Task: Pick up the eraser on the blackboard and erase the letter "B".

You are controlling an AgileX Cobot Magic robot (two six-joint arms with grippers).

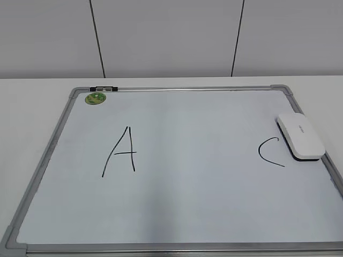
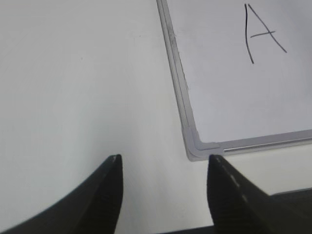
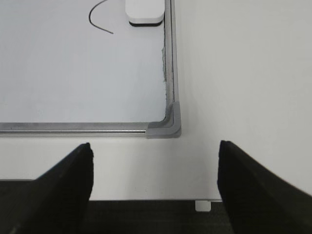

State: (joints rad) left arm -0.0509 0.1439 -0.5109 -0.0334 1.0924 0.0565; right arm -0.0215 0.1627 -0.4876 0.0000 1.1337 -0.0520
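Eraser: we see the flat white plastic eraser [image 1: 300,136] lying on the grey-framed whiteboard [image 1: 177,214], just beside the "C" [image 1: 269,152].
Letter "B": none visible between "A" [image 1: 122,152] and "C".
Left gripper [image 2: 165,168]: jaws apart, empty.
Right gripper [image 3: 155,158]: jaws wide apart, empty.
Risk: we judge further wiping could smear the "C".

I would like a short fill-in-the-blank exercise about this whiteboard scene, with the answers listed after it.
1. The flat white plastic eraser lies beside the black handwritten letter ____.
2. The small round green magnet sits near the board's far ____ corner.
3. Between the letter "A" and the letter "C", the large white dry-erase board shows ____ letter.
4. Both hands hold ____.

Answers: C; left; no; nothing
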